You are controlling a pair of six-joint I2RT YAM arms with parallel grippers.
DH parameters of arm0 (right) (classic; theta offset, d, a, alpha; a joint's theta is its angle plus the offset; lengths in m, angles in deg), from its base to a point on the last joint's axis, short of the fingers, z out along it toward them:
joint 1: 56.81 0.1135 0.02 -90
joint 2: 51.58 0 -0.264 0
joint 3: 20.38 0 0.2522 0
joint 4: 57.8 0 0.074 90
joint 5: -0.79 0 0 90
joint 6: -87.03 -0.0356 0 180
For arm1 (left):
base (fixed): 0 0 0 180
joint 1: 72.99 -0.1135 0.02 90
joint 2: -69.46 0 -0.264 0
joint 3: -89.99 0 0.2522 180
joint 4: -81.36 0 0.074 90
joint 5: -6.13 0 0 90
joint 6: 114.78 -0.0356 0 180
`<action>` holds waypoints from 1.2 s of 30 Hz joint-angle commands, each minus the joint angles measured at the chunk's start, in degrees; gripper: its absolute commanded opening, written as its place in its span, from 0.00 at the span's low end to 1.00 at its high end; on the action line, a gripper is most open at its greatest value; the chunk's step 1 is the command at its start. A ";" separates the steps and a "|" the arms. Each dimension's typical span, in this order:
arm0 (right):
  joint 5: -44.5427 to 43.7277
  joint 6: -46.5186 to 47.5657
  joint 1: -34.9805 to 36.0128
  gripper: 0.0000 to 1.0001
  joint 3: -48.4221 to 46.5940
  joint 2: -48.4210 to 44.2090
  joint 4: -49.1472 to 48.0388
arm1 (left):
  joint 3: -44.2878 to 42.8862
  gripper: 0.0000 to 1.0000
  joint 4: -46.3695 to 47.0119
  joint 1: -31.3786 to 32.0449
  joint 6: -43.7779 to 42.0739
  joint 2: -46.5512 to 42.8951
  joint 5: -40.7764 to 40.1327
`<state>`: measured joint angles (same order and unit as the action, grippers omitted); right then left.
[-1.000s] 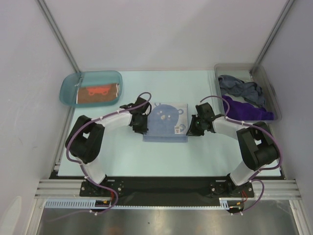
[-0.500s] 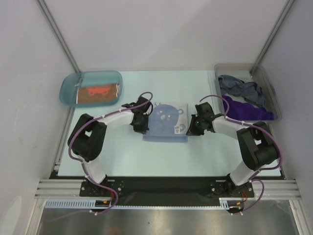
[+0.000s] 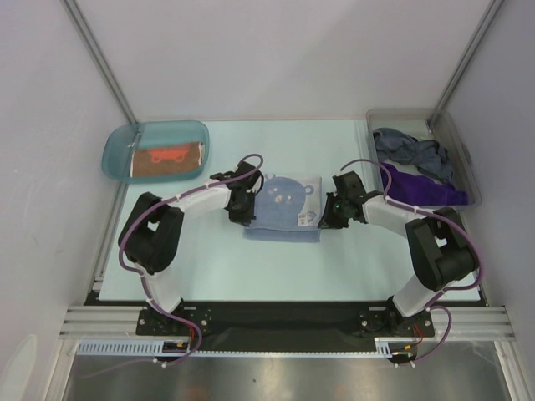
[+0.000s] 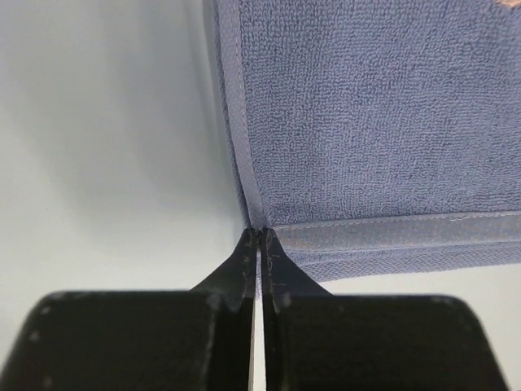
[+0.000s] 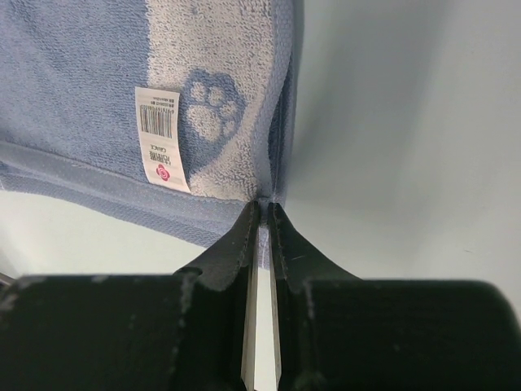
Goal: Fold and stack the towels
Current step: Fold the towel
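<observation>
- Since a second ago the left fingers (image 4: 234, 275) have closed and slid a little toward the far edge of the tabletop (image 3: 209, 259). The right fingers (image 5: 232, 254) have barely shifted, and the pale blue towel (image 3: 284, 210) lies where it did.
- Towels, four: the pale blue one, folded, at the middle of the tabletop. An orange-brown one (image 3: 167, 157) lies in the teal tray (image 3: 117, 159). A grey-blue one (image 3: 410, 150) and a purple one (image 3: 422, 190) are in the clear bin (image 3: 464, 167).
- One tray, at the far left corner of the tabletop. One bin, at the far right corner and running along the right edge.
- Two arms: the left arm (image 3: 180, 207) bends in from the near left and reaches the towel's left side. The right arm (image 3: 389, 219) mirrors it on the towel's right side.
- Both wrists are low, the fingers pointing down at the cloth.
- Left fingers: pressed tight together, tips touching the near left corner of the towel's upper layer, where two hems meet.
- Right fingers: only a thin slit between them, tips nipping the near right corner, just beside the white barcode label (image 5: 161, 140) and a blue paw print (image 5: 212, 102).
- A darker blue lower layer shows below the upper layer's near hem.
</observation>
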<state>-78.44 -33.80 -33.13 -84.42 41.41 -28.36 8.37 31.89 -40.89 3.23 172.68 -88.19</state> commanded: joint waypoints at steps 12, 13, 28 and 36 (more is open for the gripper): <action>2.24 0.68 0.84 0.02 -3.33 -0.88 -1.36 | -3.60 0.33 -1.47 0.95 0.03 1.63 0.45; 2.07 0.60 0.84 0.02 -3.51 -0.88 -1.27 | -3.43 0.33 -1.39 0.95 0.11 1.55 0.36; 1.98 1.03 1.10 0.02 -3.16 -1.14 -1.18 | -4.13 0.26 -1.82 0.95 0.55 4.18 -1.13; 1.80 0.95 1.02 0.01 -2.89 -0.79 -1.62 | -4.21 0.09 -2.09 0.95 0.55 4.10 -1.66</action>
<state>-76.76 -33.76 -32.50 -86.28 41.41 -28.75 5.97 30.17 -40.48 3.38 176.33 -88.49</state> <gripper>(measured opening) 0.104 0.128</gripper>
